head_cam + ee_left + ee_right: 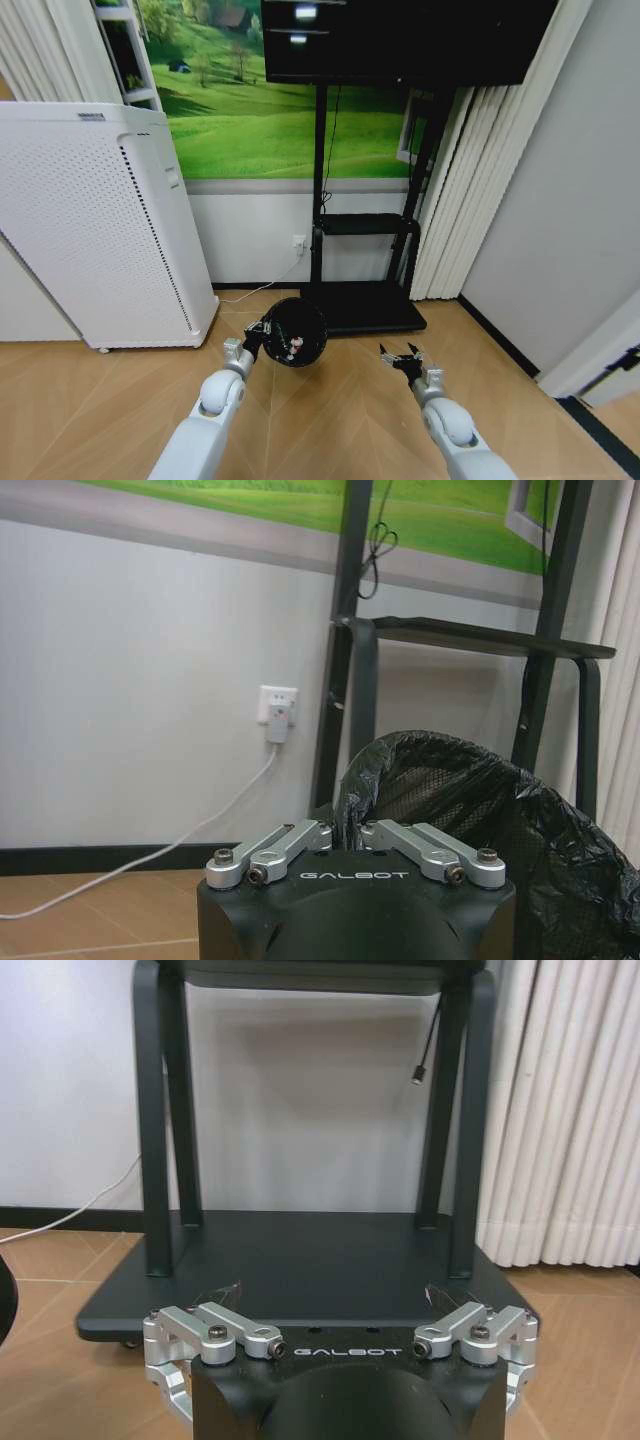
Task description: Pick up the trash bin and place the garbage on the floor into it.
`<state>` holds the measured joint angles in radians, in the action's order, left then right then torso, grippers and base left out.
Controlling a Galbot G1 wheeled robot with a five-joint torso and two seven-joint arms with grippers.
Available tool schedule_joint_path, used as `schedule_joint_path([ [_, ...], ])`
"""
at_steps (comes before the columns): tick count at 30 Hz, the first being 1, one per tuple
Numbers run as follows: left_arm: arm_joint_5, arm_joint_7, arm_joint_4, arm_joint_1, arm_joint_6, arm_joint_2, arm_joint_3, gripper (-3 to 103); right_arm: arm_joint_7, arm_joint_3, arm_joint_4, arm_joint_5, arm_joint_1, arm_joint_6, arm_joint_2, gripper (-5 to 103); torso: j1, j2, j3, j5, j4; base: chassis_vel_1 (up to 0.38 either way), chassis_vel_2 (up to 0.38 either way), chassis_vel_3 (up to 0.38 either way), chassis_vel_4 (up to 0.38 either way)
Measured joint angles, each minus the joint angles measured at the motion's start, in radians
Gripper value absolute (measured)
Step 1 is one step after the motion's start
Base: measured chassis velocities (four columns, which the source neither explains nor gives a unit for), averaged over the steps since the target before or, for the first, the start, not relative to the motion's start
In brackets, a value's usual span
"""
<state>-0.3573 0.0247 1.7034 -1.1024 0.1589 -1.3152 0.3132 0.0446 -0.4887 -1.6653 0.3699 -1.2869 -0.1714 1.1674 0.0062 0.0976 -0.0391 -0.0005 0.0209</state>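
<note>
The left gripper (262, 331) is pinching the rim of the trash bin (294, 332), a small round black wire-mesh wastebasket lined with a black plastic bag, and is holding it up in front of the black TV stand (362, 305). The bin is tilting so that its open mouth is facing the head camera, and small pale and red pieces, probably garbage (296, 345), are lying inside it. In the left wrist view the two silver finger links are drawn close together around the bag-covered rim of the bin (450, 810), with the stand's leg just behind it. The right gripper (402, 357) is hanging empty with its fingers spread wide, on the other side of the stand's base from the bin and low in front of it. No litter is showing on the wooden floor (340, 400) near the stand, so the collecting seems far along. To do this step well, the left arm should be keeping its pinch firm on the thin rim and levelling the bin so nothing spills out.
</note>
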Motion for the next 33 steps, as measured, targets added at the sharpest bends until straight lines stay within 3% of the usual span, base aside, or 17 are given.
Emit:
schedule_joint_path([
  [9, 0.008, -0.005, 0.020, -0.023, 0.000, -0.006, 0.004, 7, -0.010, 0.018, 0.024, -0.028, -0.011, 0.032, -0.010, 100, 0.000, 0.000, 0.000, 0.0006, 0.0001, -0.223, -0.225, 0.229, 0.215],
  [13, 0.013, -0.006, 0.033, -0.037, -0.001, -0.011, 0.010, 7, 0.052, 0.027, 0.052, 0.028, -0.050, -0.026, -0.005, 100, 0.000, 0.000, 0.000, 0.0004, 0.0004, -0.111, -0.129, 0.116, 0.074],
  [17, 0.016, -0.007, 0.040, -0.044, -0.002, -0.012, 0.012, 7, 0.058, 0.029, 0.084, 0.053, -0.059, -0.055, -0.008, 100, 0.000, 0.000, 0.000, 0.0006, 0.0000, -0.005, -0.011, 0.019, 0.012],
  [18, 0.016, -0.009, 0.051, -0.050, -0.002, -0.011, 0.015, 7, 0.021, 0.027, 0.134, 0.048, -0.063, -0.073, -0.023, 100, 0.000, 0.000, 0.000, 0.0006, -0.0003, 0.094, 0.073, -0.055, -0.071],
  [20, 0.016, -0.011, 0.068, -0.058, -0.002, -0.005, 0.021, 7, -0.130, 0.022, 0.218, -0.024, -0.055, -0.053, -0.074, 100, 0.000, 0.000, 0.000, 0.0006, -0.0002, 0.072, 0.054, -0.061, -0.062],
  [21, 0.016, -0.011, 0.068, -0.058, -0.002, -0.005, 0.021, 7, -0.130, 0.022, 0.218, -0.024, -0.055, -0.053, -0.074, 100, 0.000, 0.000, 0.000, 0.0006, -0.0002, 0.072, 0.054, -0.058, -0.053],
  [23, 0.016, -0.010, 0.077, -0.064, -0.003, -0.008, 0.027, 7, -0.231, 0.019, 0.264, -0.098, -0.036, -0.035, -0.110, 100, 0.000, 0.000, 0.000, 0.0007, -0.0003, 0.013, 0.022, -0.029, -0.026],
  [24, 0.016, -0.010, 0.077, -0.064, -0.003, -0.008, 0.027, 7, -0.231, 0.019, 0.264, -0.098, -0.036, -0.035, -0.110, 100, 0.000, 0.000, 0.000, 0.0007, -0.0003, 0.000, 0.000, 0.000, 0.000],
  [26, 0.017, -0.008, 0.096, -0.078, -0.008, -0.021, 0.037, 7, -0.437, 0.015, 0.333, -0.234, 0.020, -0.019, -0.178, 100, 0.000, 0.000, 0.000, 0.0005, 0.0001, 0.000, 0.000, 0.000, 0.000],
  [27, 0.017, -0.008, 0.096, -0.078, -0.008, -0.021, 0.037, 7, -0.437, 0.015, 0.333, -0.234, 0.020, -0.019, -0.178, 100, 0.000, 0.000, 0.000, 0.0005, 0.0001, 0.000, 0.000, 0.000, 0.000],
  [30, 0.020, -0.004, 0.127, -0.099, -0.009, -0.032, 0.041, 7, -0.614, 0.025, 0.331, -0.338, 0.055, -0.028, -0.246, 100, 0.000, 0.000, 0.000, 0.0006, 0.0001, 0.000, 0.000, 0.000, 0.000],
  [32, 0.020, -0.003, 0.131, -0.102, -0.009, -0.035, 0.041, 7, -0.640, 0.027, 0.325, -0.353, 0.058, -0.037, -0.254, 100, 0.000, 0.000, 0.000, 0.0007, 0.0001, 0.000, 0.000, 0.000, 0.000],
  [33, 0.023, -0.003, 0.139, -0.110, -0.009, -0.045, 0.043, 7, -0.707, 0.038, 0.309, -0.407, 0.070, -0.058, -0.277, 100, 0.000, 0.000, 0.000, 0.0007, 0.0000, 0.000, 0.000, 0.000, 0.000],
])
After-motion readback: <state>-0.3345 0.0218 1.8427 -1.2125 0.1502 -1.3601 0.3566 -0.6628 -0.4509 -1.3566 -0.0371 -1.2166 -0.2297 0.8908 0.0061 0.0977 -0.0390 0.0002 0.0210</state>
